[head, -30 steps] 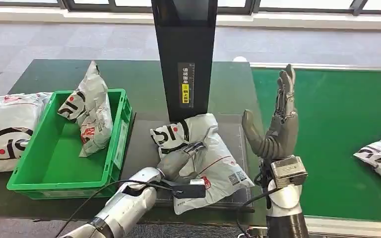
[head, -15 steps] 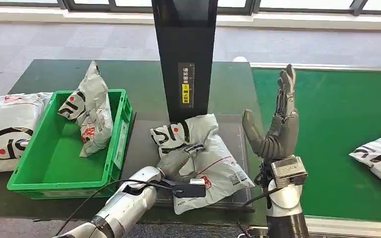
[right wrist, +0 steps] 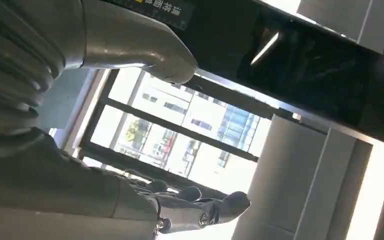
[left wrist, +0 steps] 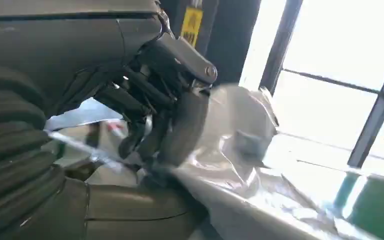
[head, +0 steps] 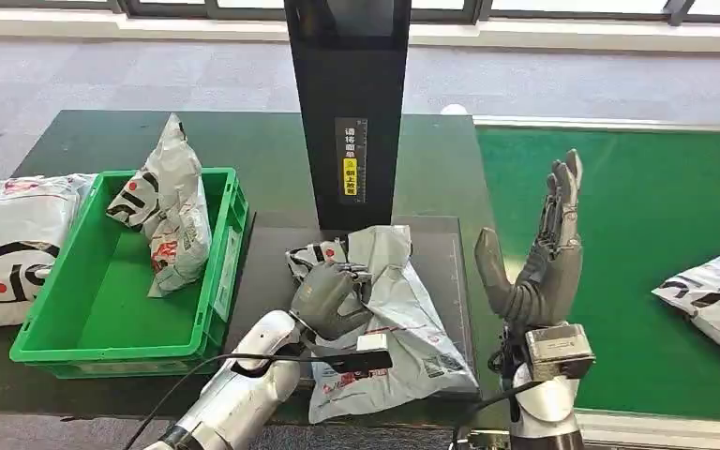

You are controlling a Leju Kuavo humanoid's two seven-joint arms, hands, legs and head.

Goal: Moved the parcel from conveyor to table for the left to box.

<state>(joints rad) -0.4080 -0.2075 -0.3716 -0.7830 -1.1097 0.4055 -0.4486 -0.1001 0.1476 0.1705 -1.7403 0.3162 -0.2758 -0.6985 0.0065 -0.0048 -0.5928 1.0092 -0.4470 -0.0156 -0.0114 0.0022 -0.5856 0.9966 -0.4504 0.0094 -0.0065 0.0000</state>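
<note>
A white parcel point(head: 394, 309) lies crumpled on the dark platform point(head: 267, 272) in front of the black scanner post point(head: 349, 112). My left hand point(head: 326, 298) grips the parcel's left side, its fingers curled into the bag; in the left wrist view the fingers point(left wrist: 180, 115) close on the shiny plastic parcel point(left wrist: 240, 145). My right hand point(head: 536, 253) stands upright and open beside the parcel, at the edge of the green conveyor point(head: 637, 225), holding nothing. The green box point(head: 225, 253) sits to the left with one parcel point(head: 173, 206) leaning inside it.
Another white parcel point(head: 712, 295) lies on the conveyor at the far right. A further parcel point(head: 5, 244) rests on the table left of the green box. The scanner post rises just behind the platform.
My left hand has closed on the parcel and bunched it up, pulling its left side inward. My right hand has shifted slightly right and down. The conveyor parcel has crept left.
</note>
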